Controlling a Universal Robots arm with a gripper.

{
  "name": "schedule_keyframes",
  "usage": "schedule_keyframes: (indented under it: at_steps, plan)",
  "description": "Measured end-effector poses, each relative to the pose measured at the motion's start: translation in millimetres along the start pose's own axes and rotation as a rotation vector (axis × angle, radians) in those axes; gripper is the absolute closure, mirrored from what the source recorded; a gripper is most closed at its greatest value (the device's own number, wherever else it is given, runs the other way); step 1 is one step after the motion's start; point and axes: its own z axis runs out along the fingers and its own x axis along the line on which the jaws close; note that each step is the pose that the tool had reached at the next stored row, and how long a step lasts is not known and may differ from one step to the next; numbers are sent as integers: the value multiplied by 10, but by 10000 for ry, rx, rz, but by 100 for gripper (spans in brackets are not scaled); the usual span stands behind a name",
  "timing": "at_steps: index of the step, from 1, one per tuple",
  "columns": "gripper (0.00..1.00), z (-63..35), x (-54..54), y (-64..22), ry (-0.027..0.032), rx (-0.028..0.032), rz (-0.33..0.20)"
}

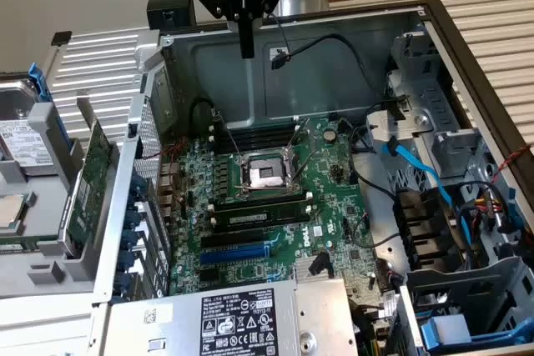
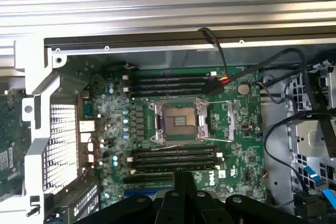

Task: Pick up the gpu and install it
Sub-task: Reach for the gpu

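Observation:
The gpu (image 1: 88, 183), a small green card, leans on edge in a grey holder outside the open computer case, at the exterior view's left. In the wrist view the gpu (image 2: 7, 142) is a green strip at the frame's edge, beyond the case wall. My gripper (image 1: 247, 49) hangs high over the back of the case with its two fingers pressed together, shut on nothing. It is well apart from the card. The wrist view has the gripper (image 2: 184, 182) above the big green motherboard (image 2: 247, 145), near the memory slots.
Inside the case lie the motherboard (image 1: 334, 198), its bare CPU socket (image 1: 265, 174), a blue expansion slot (image 1: 238, 252) and dark memory sticks (image 1: 259, 216). Black and blue cables (image 1: 417, 164) and drive bays crowd the exterior view's right. A labelled power supply (image 1: 238, 318) sits at the front.

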Motion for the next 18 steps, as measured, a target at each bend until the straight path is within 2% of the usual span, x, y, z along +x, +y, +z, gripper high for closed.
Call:
schedule_keyframes:
  at_steps: [13,14,18]
  plan:
    - [89,0,0,0,1,0,-3]
    - [89,0,2,5,-2,12,-2]
    - [89,-13,12,55,-50,186,-9]
